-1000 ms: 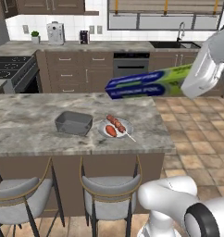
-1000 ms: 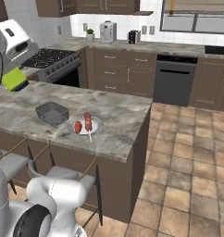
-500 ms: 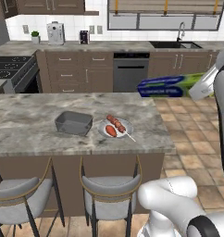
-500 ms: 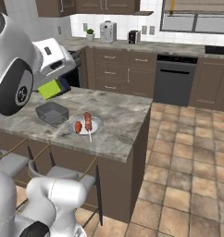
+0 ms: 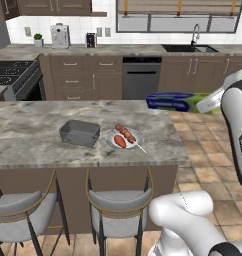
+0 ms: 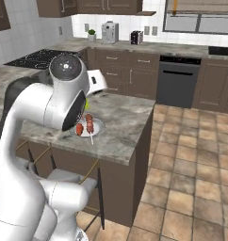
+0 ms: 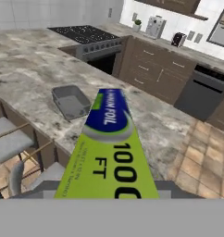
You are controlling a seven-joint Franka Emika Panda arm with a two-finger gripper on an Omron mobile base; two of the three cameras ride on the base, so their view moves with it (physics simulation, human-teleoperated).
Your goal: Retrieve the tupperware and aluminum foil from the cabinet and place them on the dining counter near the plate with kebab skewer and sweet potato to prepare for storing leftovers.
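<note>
Gripper [image 5: 209, 103] is clamping the aluminum foil [image 5: 174, 101], carrying it level in the air past the dining counter's [image 5: 33, 131] end. Tupperware [image 5: 80, 132] is sitting on the counter beyond the box tip, plate [image 5: 124, 139] just beside it.

White arm raised to the island's right, jaws clamped on the aluminum foil [image 5: 175, 101]
</note>
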